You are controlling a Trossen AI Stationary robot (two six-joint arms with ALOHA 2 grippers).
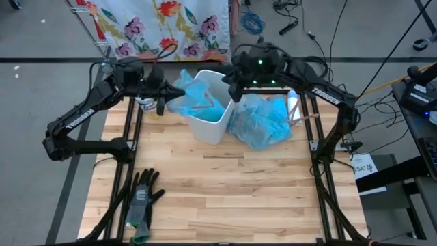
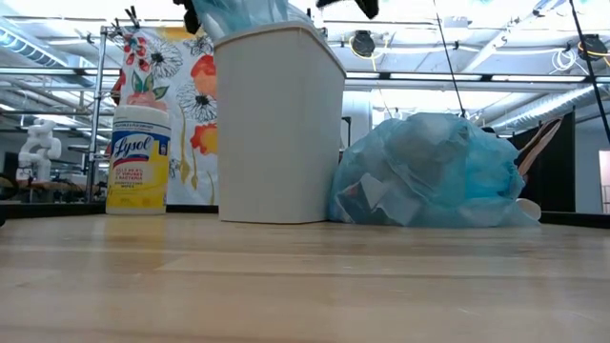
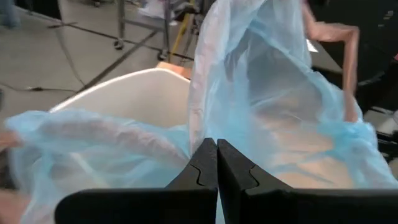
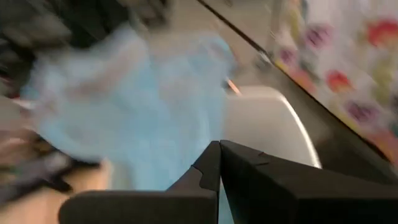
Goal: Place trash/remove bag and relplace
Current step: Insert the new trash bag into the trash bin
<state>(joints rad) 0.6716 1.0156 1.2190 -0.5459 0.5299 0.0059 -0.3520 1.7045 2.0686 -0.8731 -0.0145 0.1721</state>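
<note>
A full, crumpled blue plastic bag of trash (image 1: 263,121) lies beside the white plastic bin (image 1: 210,109) near the table's far edge. Left gripper, fingers clamped on the fresh blue liner (image 1: 205,102), and the empty right gripper should stretch it evenly over the rim.

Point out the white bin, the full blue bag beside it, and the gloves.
Bin (image 1: 208,126): high view, on its white outer wall.
Full bag (image 1: 263,123): high view, on the middle of the crumpled blue plastic.
Gloves (image 1: 142,199): high view, on the palm of the black-and-grey pair.
</note>
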